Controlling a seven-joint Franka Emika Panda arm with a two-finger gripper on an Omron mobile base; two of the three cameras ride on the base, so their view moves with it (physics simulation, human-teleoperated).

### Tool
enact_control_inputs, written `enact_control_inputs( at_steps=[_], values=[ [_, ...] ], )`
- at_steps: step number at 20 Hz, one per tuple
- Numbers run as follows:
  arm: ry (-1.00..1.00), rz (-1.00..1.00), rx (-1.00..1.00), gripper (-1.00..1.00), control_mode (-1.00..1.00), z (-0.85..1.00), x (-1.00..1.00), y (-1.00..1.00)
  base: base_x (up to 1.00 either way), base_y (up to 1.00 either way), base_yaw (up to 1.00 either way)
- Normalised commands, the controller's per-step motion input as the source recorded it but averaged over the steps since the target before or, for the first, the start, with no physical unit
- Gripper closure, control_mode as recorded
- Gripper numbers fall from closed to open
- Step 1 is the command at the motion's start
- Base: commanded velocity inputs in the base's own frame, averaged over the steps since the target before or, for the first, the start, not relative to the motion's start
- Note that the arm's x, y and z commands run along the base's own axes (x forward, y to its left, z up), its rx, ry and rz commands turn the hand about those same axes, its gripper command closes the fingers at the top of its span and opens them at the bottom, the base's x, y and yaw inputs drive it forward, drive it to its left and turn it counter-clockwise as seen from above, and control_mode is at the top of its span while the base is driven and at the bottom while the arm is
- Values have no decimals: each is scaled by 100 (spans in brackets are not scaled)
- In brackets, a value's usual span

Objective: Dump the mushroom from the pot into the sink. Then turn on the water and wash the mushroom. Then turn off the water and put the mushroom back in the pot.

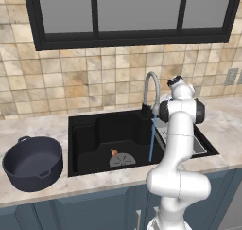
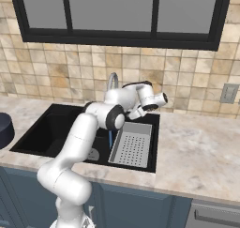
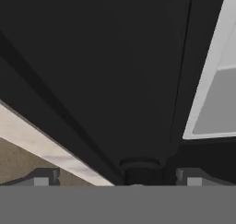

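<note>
Water running, mushroom in sink, tool spread near faucet.

We see the mushroom (image 1: 113, 152) on the floor of the black sink (image 1: 85, 134), just beside the round grey drain (image 1: 122, 160); a blue stream of water (image 1: 152, 139) falls from the faucet (image 1: 150, 89) close by. The pot (image 1: 33, 163) sits upright on the bench (image 1: 38, 127), left of the sink. The tool (image 3: 117, 179) hangs behind the basin by the faucet base, fingers wide apart, holding nothing. A grey strainer tray (image 2: 131, 145) fills the sink's right part.
</note>
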Motion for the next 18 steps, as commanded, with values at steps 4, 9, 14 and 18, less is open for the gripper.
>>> enact_control_inputs(
  at_steps=[4, 9, 14, 18],
  values=[
    [0, 0, 0, -100, -100, -2, 43, 0, 0, 0, 0],
    [0, 2, -7, -100, -100, -2, 43, 18, 0, 0, 0],
    [-11, 3, -11, -100, -100, 0, 34, 53, 0, 0, 0],
    [-3, 5, -7, -100, -100, 0, 28, 77, 0, 0, 0]
  ],
)
